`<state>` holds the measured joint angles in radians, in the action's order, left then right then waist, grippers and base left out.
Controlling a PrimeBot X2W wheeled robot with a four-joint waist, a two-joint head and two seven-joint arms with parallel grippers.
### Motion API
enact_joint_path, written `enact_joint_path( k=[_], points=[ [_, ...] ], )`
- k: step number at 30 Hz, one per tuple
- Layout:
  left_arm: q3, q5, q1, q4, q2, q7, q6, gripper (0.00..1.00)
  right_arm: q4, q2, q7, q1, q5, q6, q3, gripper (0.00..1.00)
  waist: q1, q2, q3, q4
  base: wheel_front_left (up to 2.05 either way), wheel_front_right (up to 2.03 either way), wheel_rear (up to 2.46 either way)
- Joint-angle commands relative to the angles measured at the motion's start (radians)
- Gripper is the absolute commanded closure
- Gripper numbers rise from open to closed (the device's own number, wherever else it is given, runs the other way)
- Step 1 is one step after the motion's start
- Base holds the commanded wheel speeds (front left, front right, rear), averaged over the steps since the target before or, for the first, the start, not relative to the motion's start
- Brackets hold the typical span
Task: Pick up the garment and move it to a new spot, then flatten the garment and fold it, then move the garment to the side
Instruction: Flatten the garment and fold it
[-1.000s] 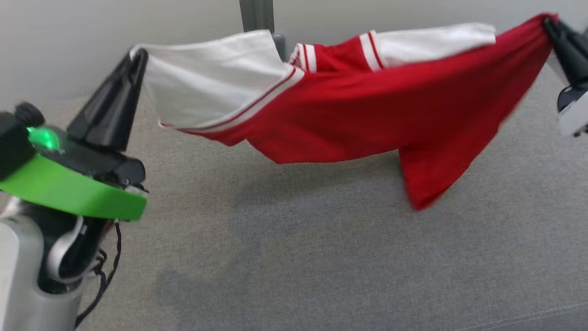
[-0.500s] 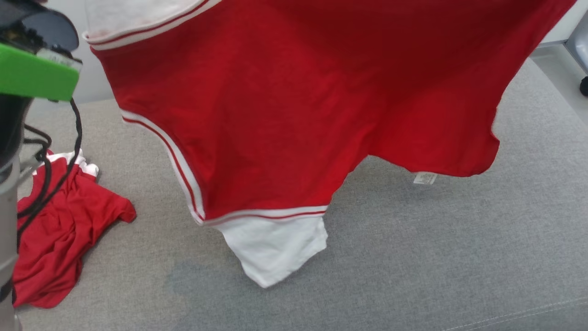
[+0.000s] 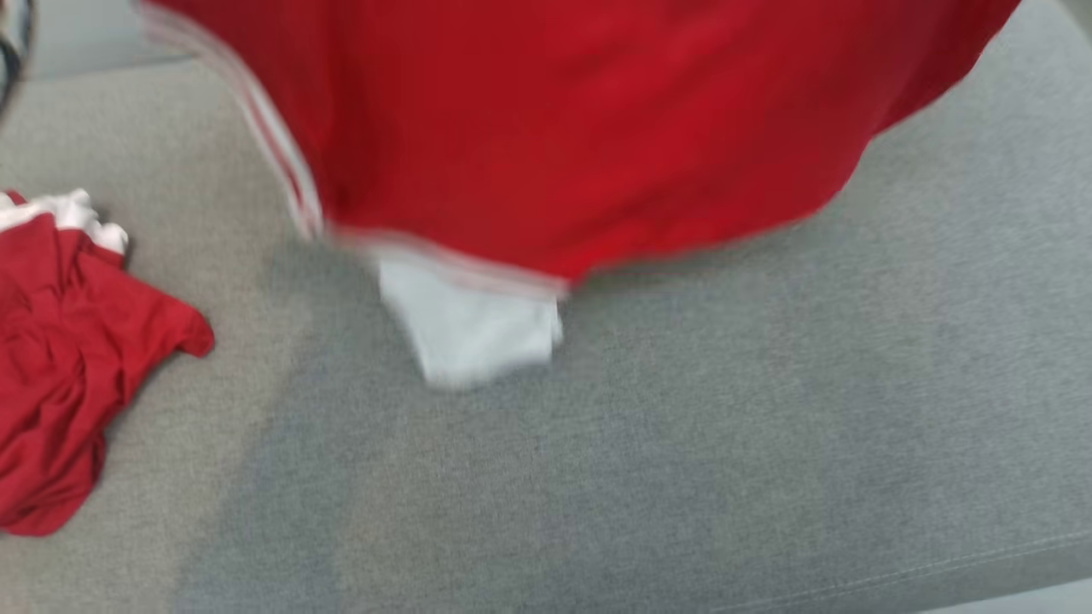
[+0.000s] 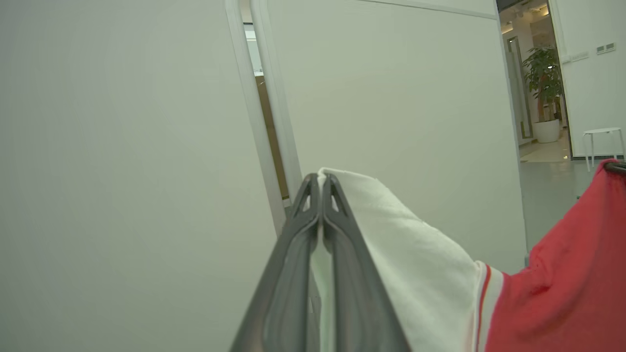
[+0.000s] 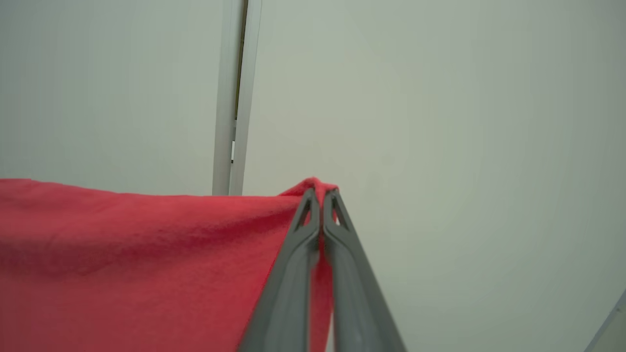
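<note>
The garment (image 3: 563, 119) is a red shirt with white sleeves and striped trim, hanging in the air across the top of the head view, blurred, with a white sleeve (image 3: 473, 328) dangling low over the grey surface. In the left wrist view my left gripper (image 4: 321, 178) is shut on the edge of a white sleeve (image 4: 415, 259), red cloth running off to the right. The right wrist view has my right gripper (image 5: 321, 193) shut on a corner of the red cloth (image 5: 137, 264), which stretches away to the left.
A second red and white garment (image 3: 64, 358) lies crumpled at the left on the grey cushioned surface (image 3: 682, 443). Pale wall panels (image 4: 122, 146) fill the background; a white stool (image 4: 604, 142) and potted plant (image 4: 543, 73) stand beyond an opening.
The garment went from stretched sideways between both grippers to hanging high and close before the camera. The head view has shifted, bringing the crumpled garment at left into view; both grippers have left it.
</note>
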<state>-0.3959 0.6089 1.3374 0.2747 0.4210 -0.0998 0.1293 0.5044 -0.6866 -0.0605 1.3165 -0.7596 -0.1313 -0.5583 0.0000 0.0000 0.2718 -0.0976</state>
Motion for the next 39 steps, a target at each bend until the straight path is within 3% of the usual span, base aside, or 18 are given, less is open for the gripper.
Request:
enact_joint_path(
  k=[1,5,9,12,14,19,23,32,39],
  points=[
    [-0.012,-0.032,0.079,0.065,-0.013,0.051,0.001,1.0,0.057,0.022,-0.026,0.069,0.05,0.001,0.01,1.0,0.0,0.0,0.183,0.039,0.0,0.0,0.0],
    [-0.037,-0.118,0.265,0.252,-0.056,0.232,0.0,1.0,0.217,0.106,-0.129,0.224,0.164,0.001,0.048,1.0,0.0,0.0,0.277,0.045,0.0,0.0,0.0],
    [-0.054,-0.17,0.402,0.376,-0.104,0.346,0.0,1.0,0.31,0.139,-0.193,0.342,0.264,0.001,0.086,1.0,0.0,0.0,0.345,0.062,0.0,0.0,0.0],
    [-0.039,-0.187,0.429,0.4,-0.128,0.365,0.0,1.0,0.306,0.15,-0.204,0.378,0.334,0.001,0.111,1.0,0.0,0.0,0.383,0.082,0.0,0.0,0.0],
    [-0.004,-0.197,0.414,0.346,-0.136,0.365,0.0,1.0,0.258,0.147,-0.204,0.378,0.379,0.001,0.15,1.0,0.0,0.0,0.414,0.099,0.0,0.0,0.0],
    [0.07,-0.206,0.265,0.209,-0.147,0.364,0.0,1.0,0.172,0.171,-0.204,0.243,0.464,0.001,0.219,1.0,0.0,0.0,0.43,0.124,0.0,0.0,0.0],
    [0.042,-0.184,0.1,0.09,-0.124,0.364,0.0,1.0,0.126,0.187,-0.205,0.105,0.488,0.001,0.254,1.0,0.0,0.0,0.397,0.14,0.0,0.0,0.0],
    [0.048,-0.11,-0.38,-0.197,-0.032,0.364,0.0,1.0,-0.004,0.214,-0.205,-0.251,0.462,0.001,0.351,1.0,0.0,0.0,0.231,0.126,0.0,0.0,0.0],
    [0.069,-0.034,-0.804,-0.292,-0.005,0.364,0.0,1.0,-0.075,0.233,-0.205,-0.553,0.401,0.001,0.405,1.0,0.0,0.0,0.086,0.106,0.0,0.0,0.0]
  ],
)
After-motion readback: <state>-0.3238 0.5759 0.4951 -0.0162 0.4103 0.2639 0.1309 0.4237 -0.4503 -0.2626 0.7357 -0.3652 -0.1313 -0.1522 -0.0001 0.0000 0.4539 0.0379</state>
